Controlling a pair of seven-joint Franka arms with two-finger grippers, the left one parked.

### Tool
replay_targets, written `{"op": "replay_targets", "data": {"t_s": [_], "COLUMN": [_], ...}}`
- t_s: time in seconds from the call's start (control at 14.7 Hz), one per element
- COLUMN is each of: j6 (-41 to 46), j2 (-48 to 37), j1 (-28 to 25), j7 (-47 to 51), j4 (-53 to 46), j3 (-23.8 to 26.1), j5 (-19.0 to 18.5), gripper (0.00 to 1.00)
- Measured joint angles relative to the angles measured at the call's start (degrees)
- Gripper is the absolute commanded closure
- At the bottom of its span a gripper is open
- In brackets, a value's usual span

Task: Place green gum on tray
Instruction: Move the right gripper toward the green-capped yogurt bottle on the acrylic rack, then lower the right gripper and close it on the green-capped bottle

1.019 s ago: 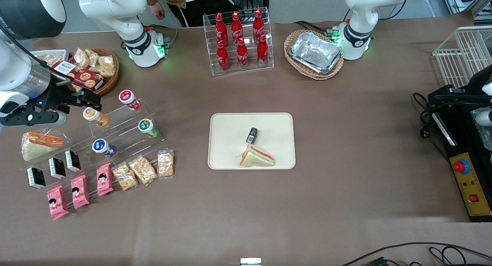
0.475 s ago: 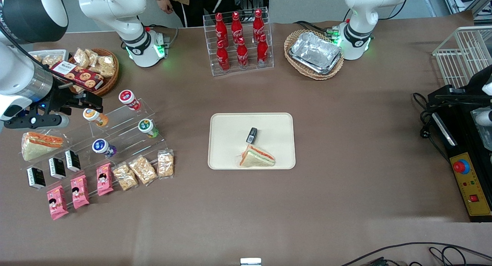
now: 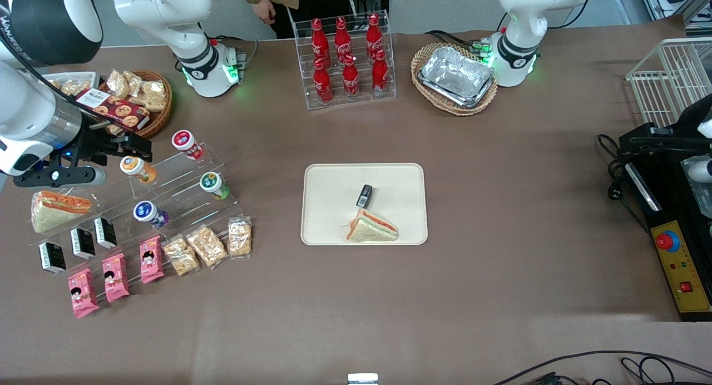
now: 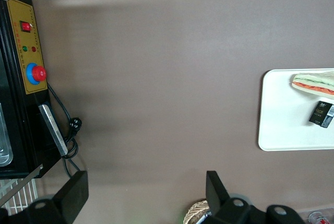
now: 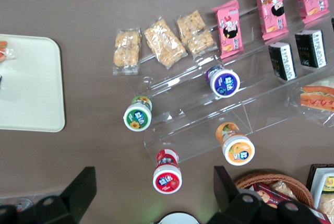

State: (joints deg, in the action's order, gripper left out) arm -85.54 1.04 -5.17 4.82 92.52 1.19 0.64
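Note:
The green gum (image 3: 213, 184) stands on the lower step of a clear acrylic stand (image 3: 178, 190), green lid up; it also shows in the right wrist view (image 5: 138, 117). The cream tray (image 3: 334, 184) lies mid-table with a sandwich (image 3: 371, 229) and a small black pack (image 3: 365, 195) on it; its rim shows in the right wrist view (image 5: 31, 93). My right gripper (image 3: 130, 147) hangs open and empty high above the stand's upper step, beside the orange-lidded canister (image 3: 137, 169) and farther from the front camera than the green gum. In the right wrist view the gripper (image 5: 152, 182) frames the red-lidded canister (image 5: 167, 174) far below.
A blue-lidded canister (image 3: 147, 212) shares the stand. Snack packs (image 3: 206, 246), pink packs (image 3: 114, 276), black packs (image 3: 78, 243) and a sandwich (image 3: 58, 207) lie by it. A wicker snack basket (image 3: 136, 101), a cola rack (image 3: 347, 57) and a foil-tray basket (image 3: 456, 76) stand farther from the front camera.
My right gripper has barely moved, still over the stand's upper step. The green gum and tray have not moved.

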Motion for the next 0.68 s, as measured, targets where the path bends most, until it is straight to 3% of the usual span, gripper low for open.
{"op": "replay_targets", "data": {"t_s": [0.2,0.68], "j6": [-0.5,-10.8], "j2": [-1.7,-8.7], "j1": [-0.1,-0.8], "j7": [0.1,0.4], "j4": [3.3,17.7], "j3": [0.1,0.6], "j5": [0.1,0.9], "gripper": [0.0,0.0]}}
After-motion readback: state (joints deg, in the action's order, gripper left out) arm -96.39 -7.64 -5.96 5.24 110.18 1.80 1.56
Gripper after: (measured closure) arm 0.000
